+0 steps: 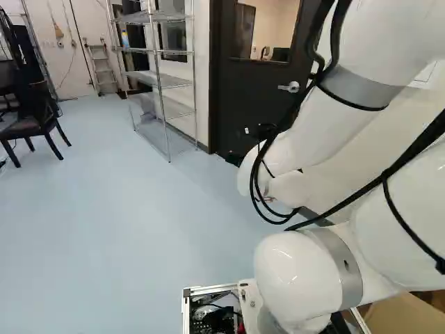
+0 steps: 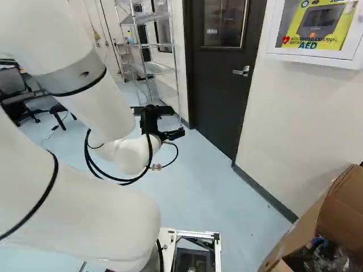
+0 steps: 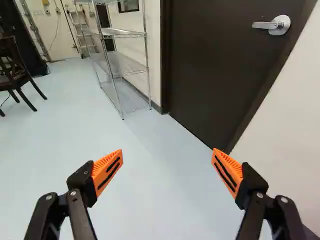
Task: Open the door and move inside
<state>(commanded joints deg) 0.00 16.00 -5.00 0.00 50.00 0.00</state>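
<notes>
Facing one door (image 2: 218, 79), two fingers (image 2: 152, 111) apart

All views crop the dark door (image 2: 218, 79) above, and in the left base view the arm (image 1: 323, 132) partly hides it.

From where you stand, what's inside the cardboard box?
The box holds crumpled stuff that looks like clear plastic, and something blue. I can't see underneath; it's covered.

left and right base views faced ahead and slightly down from behind the bulky white rounded arm (image 1: 334, 129), wrist view looked lower from nearer the dark rectangular door (image 3: 215, 65), all three shared that door and the silver metal wire rack (image 3: 121, 33) to its left
</notes>
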